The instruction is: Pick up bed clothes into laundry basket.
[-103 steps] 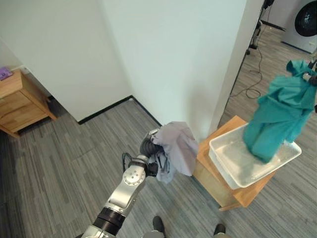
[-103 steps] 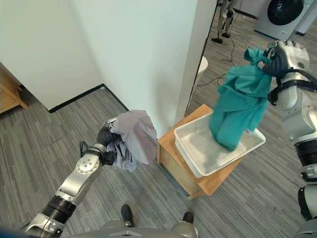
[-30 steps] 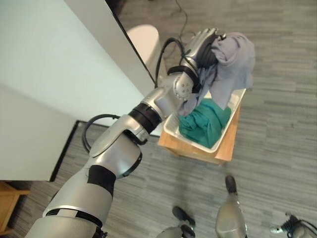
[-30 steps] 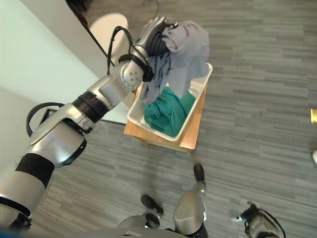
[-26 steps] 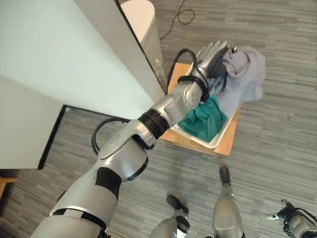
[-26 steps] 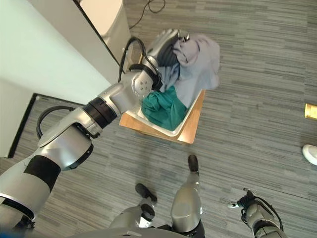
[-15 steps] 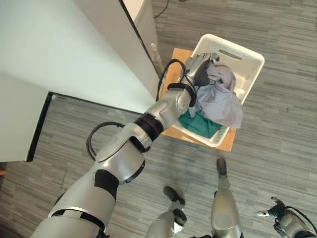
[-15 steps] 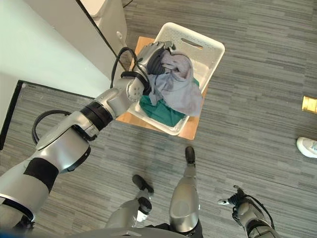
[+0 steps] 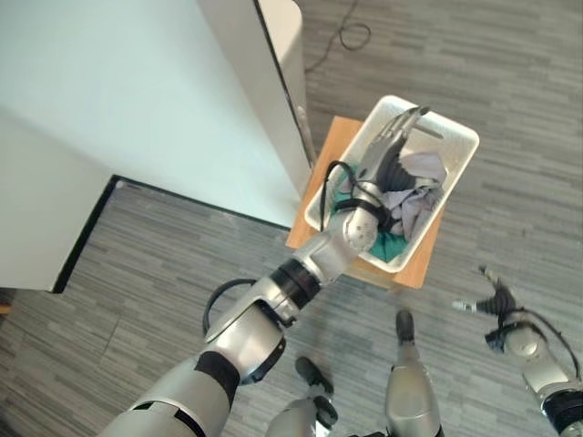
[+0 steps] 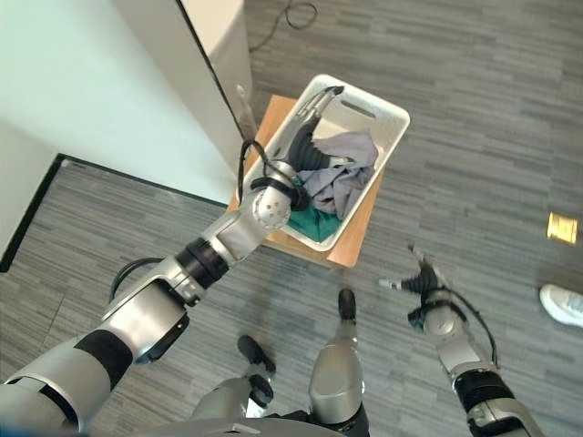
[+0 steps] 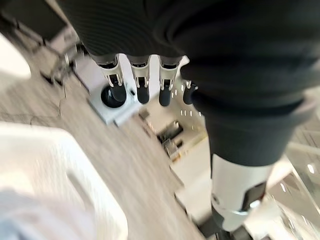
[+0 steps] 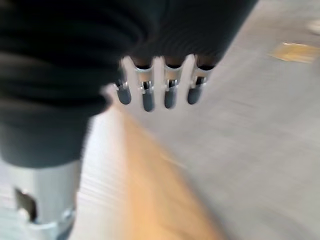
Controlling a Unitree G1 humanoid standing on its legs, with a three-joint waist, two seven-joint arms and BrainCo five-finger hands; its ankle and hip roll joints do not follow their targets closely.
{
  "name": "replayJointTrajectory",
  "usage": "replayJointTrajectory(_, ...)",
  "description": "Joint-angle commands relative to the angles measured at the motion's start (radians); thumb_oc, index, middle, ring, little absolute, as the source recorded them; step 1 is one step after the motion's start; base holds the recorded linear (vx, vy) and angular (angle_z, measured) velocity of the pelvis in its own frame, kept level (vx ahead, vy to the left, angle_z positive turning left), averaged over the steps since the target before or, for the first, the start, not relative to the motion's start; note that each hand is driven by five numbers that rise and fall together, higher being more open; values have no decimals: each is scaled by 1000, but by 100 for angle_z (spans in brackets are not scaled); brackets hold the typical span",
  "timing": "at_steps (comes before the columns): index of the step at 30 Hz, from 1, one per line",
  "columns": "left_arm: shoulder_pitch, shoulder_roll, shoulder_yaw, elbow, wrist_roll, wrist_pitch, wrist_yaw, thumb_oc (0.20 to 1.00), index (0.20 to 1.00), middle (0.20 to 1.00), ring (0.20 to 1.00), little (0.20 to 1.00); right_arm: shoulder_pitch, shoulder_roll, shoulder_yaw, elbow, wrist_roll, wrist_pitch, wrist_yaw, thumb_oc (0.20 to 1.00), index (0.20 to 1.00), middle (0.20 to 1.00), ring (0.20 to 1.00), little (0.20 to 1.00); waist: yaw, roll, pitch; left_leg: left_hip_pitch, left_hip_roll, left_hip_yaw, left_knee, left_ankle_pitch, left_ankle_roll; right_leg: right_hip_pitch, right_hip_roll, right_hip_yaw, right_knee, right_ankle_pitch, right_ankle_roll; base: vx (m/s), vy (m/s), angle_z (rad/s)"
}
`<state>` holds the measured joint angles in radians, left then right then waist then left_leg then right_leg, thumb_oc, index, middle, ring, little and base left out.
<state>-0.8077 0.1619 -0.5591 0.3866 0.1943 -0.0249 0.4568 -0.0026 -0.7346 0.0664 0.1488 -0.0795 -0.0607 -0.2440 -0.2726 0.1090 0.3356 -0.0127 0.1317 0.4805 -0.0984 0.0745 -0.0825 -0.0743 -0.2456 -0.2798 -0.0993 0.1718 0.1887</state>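
Observation:
A white laundry basket [image 9: 458, 138] stands on a low wooden stand [image 9: 414, 269]. Inside it a grey cloth [image 9: 417, 189] lies on top of a teal cloth [image 9: 388, 244]. My left hand [image 9: 393, 150] hovers over the basket's left side, fingers straight and open, holding nothing. Its fingers [image 11: 142, 86] also show straight in the left wrist view, with the basket's rim [image 11: 95, 200] beyond them. Low to the right of the stand, over the floor, my right hand [image 10: 421, 280] hangs open with spread fingers [image 12: 167, 91].
A white wall [image 9: 137, 109] with a dark edge strip runs close along the stand's left side. Grey plank floor surrounds the stand. A yellow tag [image 10: 558, 228] lies on the floor at the right, and a person's shoe [image 10: 565, 305] shows near it.
My left hand has opened and let go of the grey cloth, which now lies in the basket on the teal cloth. My right hand has moved down to the lower right. The camera has shifted.

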Motion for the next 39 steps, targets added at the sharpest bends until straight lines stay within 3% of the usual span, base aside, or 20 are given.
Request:
replayJointTrajectory(1, 17, 38, 83, 46, -106, -71, 3, 1000, 1000, 1000, 1000, 1000, 77, -39, -95, 57, -6, -54, -24, 1000, 1000, 1000, 1000, 1000, 39, -34, -100, 53, 90, -5, 11, 8, -94, -1, 9, -27, 12, -70, 40, 12, -98, 18)
replayJointTrajectory(5, 372, 202, 235, -284, -142, -135, -120, 1000, 1000, 1000, 1000, 1000, 230, -67, -329, -181, 3, -102, 32, 1000, 1000, 1000, 1000, 1000, 90, -50, -154, 70, 104, -30, 11, 8, -95, 43, 27, -51, 12, -86, 33, 30, -72, 23)
replayJointTrajectory(9, 668, 263, 399, -481, -228, -184, -161, 1000, 1000, 1000, 1000, 1000, 296, 5, -380, -202, -2, -121, 55, 1000, 1000, 1000, 1000, 1000, 155, -60, -186, 71, 107, -60, 11, 8, -90, 69, 33, -76, 12, -97, 25, 31, -68, 25)
replayJointTrajectory(12, 824, 234, 489, -542, -319, -213, -144, 1000, 1000, 1000, 1000, 1000, 183, 49, -231, -243, -16, -149, 64, 1000, 1000, 1000, 1000, 1000, 240, -65, -209, 80, 96, -91, 11, -1, -80, 95, 25, -100, 12, -99, 25, 23, -3, 18)
replayJointTrajectory(14, 851, 224, 502, -555, -333, -215, -139, 1000, 1000, 1000, 1000, 1000, 151, 64, -183, -237, -25, -151, 64, 1000, 1000, 1000, 1000, 1000, 248, -72, -208, 79, 90, -105, 11, 3, -75, 96, 23, -103, 12, -97, 23, -17, 3, 23)
replayJointTrajectory(15, 915, 204, 529, -562, -340, -221, -122, 1000, 1000, 1000, 1000, 1000, 79, 103, -68, -459, -80, -166, 82, 1000, 1000, 1000, 1000, 1000, 318, -75, -209, 71, 75, -126, 17, -12, -66, 114, 14, -124, 12, -102, 22, -112, -13, 53)
replayJointTrajectory(16, 921, 231, 533, -549, -346, -206, -129, 1000, 1000, 1000, 1000, 1000, 39, 94, -27, -487, -141, -151, 91, 1000, 1000, 1000, 1000, 1000, 360, -82, -202, 39, 83, -92, 36, 10, -62, 141, 0, -200, 13, -109, 12, -193, -22, 68)
replayJointTrajectory(18, 907, 248, 540, -540, -349, -201, -117, 1000, 1000, 1000, 1000, 1000, -13, 110, -4, -508, -162, -135, 63, 1000, 1000, 1000, 1000, 1000, 352, -91, -201, 20, 141, 40, 73, 25, -67, 179, -11, -285, 20, -132, 5, -120, -1, 185)
replayJointTrajectory(19, 906, 250, 542, -540, -351, -200, -117, 1000, 1000, 1000, 1000, 1000, -17, 113, -1, -508, -165, -132, 61, 1000, 1000, 1000, 1000, 1000, 347, -91, -198, 19, 144, 36, 76, 24, -69, 183, -8, -290, 20, -136, 5, -72, 133, 460)
replayJointTrajectory(20, 910, 265, 550, -514, -365, -183, -103, 1000, 1000, 1000, 1000, 1000, -43, 155, 15, -523, -156, -112, 51, 1000, 1000, 1000, 1000, 1000, 304, -94, -202, 33, 237, 241, 102, 74, -67, 223, -5, -391, 27, -137, -14, -71, 228, 435)
replayJointTrajectory(21, 925, 269, 559, -490, -390, -170, -112, 1000, 1000, 1000, 1000, 1000, -35, 174, 3, -526, -153, -95, 45, 1000, 1000, 1000, 1000, 1000, 281, -97, -218, 58, 283, 359, 111, 94, -60, 255, 3, -445, 35, -144, -31, -13, 306, 337)
replayJointTrajectory(23, 955, 265, 560, -485, -417, -169, -130, 1000, 1000, 1000, 1000, 1000, -17, 189, 4, -533, -144, -86, 51, 1000, 1000, 1000, 1000, 1000, 275, -98, -232, 61, 283, 360, 108, 98, -60, 276, 9, -468, 48, -154, -34, 132, 189, 261)
replayJointTrajectory(26, 992, 247, 565, -463, -438, -157, -149, 1000, 1000, 1000, 1000, 1000, -23, 219, 19, -491, -157, -77, 57, 1000, 1000, 1000, 1000, 1000, 307, -133, -246, 35, 207, 299, 92, 53, -16, 288, -83, -521, 208, -113, 5, 180, 216, 101)
replayJointTrajectory(29, 974, 263, 565, -467, -430, -152, -146, 1000, 1000, 1000, 1000, 1000, -43, 229, 26, -474, -153, -70, 69, 1000, 1000, 1000, 1000, 1000, 294, -153, -231, 42, 129, 253, 62, 4, 29, 243, -182, -483, 403, -44, 42, 203, 240, 61)
replayJointTrajectory(31, 921, 286, 548, -451, -443, -161, -134, 1000, 1000, 1000, 1000, 1000, -60, 250, 32, -428, -100, -69, 57, 1000, 1000, 1000, 1000, 1000, 249, -163, -193, 37, 81, 149, 30, -13, 42, 97, -133, -214, 535, -78, 45, 173, 167, 175)
replayJointTrajectory(32, 916, 286, 549, -448, -444, -163, -134, 1000, 1000, 1000, 1000, 1000, -65, 250, 32, -425, -98, -71, 56, 1000, 1000, 1000, 1000, 1000, 252, -164, -197, 29, 82, 153, 31, -10, 42, 83, -133, -210, 542, -82, 40, 262, 81, 234)
replayJointTrajectory(33, 880, 283, 534, -431, -467, -170, -142, 1000, 1000, 1000, 1000, 1000, -56, 268, 25, -388, -45, -80, 43, 1000, 1000, 1000, 1000, 1000, 219, -158, -169, 14, 47, 43, 26, -19, 41, -2, 7, -31, 525, -219, 20, 237, 3, 157)
replayJointTrajectory(37, 872, 273, 543, -427, -495, -177, -171, 1000, 1000, 1000, 1000, 1000, -48, 283, 21, -374, -13, -90, 40, 1000, 1000, 1000, 1000, 1000, 212, -148, -148, -15, 37, -25, 28, -13, 44, -10, 10, 13, 453, -224, -9, 193, -73, 213)
replayJointTrajectory(38, 870, 267, 536, -419, -516, -185, -193, 1000, 1000, 1000, 1000, 1000, -33, 298, 26, -351, -1, -77, 52, 1000, 1000, 1000, 1000, 1000, 198, -152, -151, -8, 0, -128, 18, -32, 29, -23, 30, 156, 273, -231, -25, 286, -137, 106)
replayJointTrajectory(39, 870, 268, 537, -419, -517, -185, -194, 1000, 1000, 1000, 1000, 1000, -34, 299, 27, -351, -1, -78, 52, 1000, 1000, 1000, 1000, 1000, 194, -151, -154, -13, 2, -131, 15, -25, 29, -20, 32, 150, 259, -219, -27, 401, -187, 83)
